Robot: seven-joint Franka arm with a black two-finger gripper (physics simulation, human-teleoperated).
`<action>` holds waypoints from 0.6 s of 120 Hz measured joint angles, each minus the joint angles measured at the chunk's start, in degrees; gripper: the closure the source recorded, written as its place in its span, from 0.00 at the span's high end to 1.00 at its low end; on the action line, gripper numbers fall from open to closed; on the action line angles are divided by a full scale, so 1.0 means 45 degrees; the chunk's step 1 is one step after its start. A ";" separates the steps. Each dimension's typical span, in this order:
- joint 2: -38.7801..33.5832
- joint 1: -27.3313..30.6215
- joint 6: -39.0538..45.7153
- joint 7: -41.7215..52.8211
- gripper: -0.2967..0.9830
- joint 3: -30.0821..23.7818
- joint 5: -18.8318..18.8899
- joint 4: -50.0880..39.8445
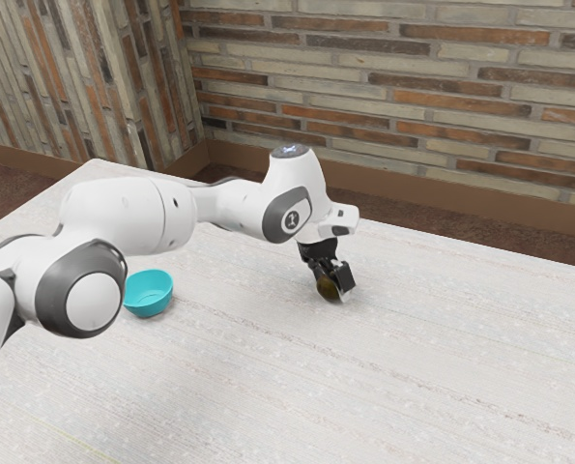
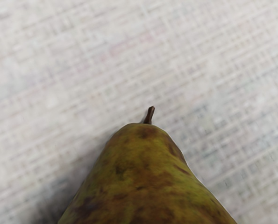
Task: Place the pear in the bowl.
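The black gripper [image 1: 333,276] is low over the table, out beyond the bowl toward the exterior view's right. Right at its lower end is the dark green-brown pear [image 1: 328,287], partly covered by the gripper. In the wrist view the pear [image 2: 146,179] looms large close under the hand, green with brown patches, its short stem pointing away from the hand. Whether the pear is gripped or touches the tabletop, I cannot tell. The turquoise bowl [image 1: 149,293] stands upright on the table near the arm, well apart from the gripper.
The pale, streaked table [image 1: 297,387] extends around the bowl and pear. The white arm [image 1: 123,215] reaches over it from the exterior view's left, its dark-ringed joint close beside the bowl. Behind the table's far edge is a brick wall [image 1: 413,97].
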 joint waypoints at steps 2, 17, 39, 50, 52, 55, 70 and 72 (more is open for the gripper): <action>0.0000 -0.0005 0.0006 0.0009 0.77 0.0003 -0.0007 -0.0003; -0.0026 -0.0036 0.0039 0.0088 0.72 0.0035 -0.0010 -0.0003; -0.0058 -0.0069 0.0063 0.0199 0.62 0.0078 0.0041 0.0006; -0.0071 -0.0077 0.0069 0.0241 0.59 0.0074 0.0051 0.0007; -0.0073 -0.0077 0.0070 0.0247 0.59 0.0078 0.0052 0.0007; -0.0076 -0.0077 0.0071 0.0257 0.58 0.0078 0.0054 0.0000; -0.0092 -0.0095 0.0074 0.0298 0.57 0.0089 0.0058 -0.0027; -0.0094 -0.0096 0.0075 0.0302 0.57 0.0089 0.0058 -0.0028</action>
